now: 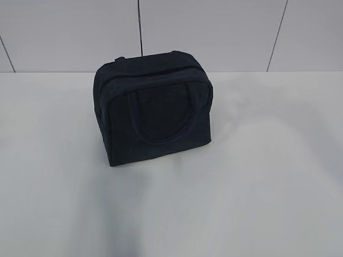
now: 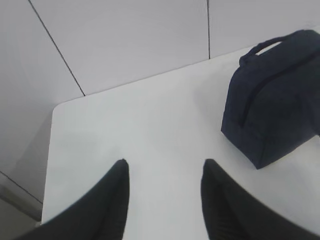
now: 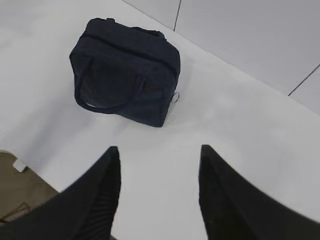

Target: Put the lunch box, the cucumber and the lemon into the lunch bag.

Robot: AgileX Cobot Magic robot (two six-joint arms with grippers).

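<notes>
White table (image 1: 257, 203) holds only the lunch bag (image 1: 154, 110), seemingly zipped; both jaws gape, empty.

The lunch bag (image 1: 155, 110) is dark navy all over, plain fabric with no pattern, its loop handles the same navy. A silver ring pull (image 3: 175, 98) glints at its end. The bench (image 1: 257, 176) is plain matte white. The wall panels (image 1: 214, 32) at twelve o'clock are pale grey, split by thin dark seams. Both tools' fingers (image 2: 107, 200) (image 3: 100, 195) are black.
</notes>
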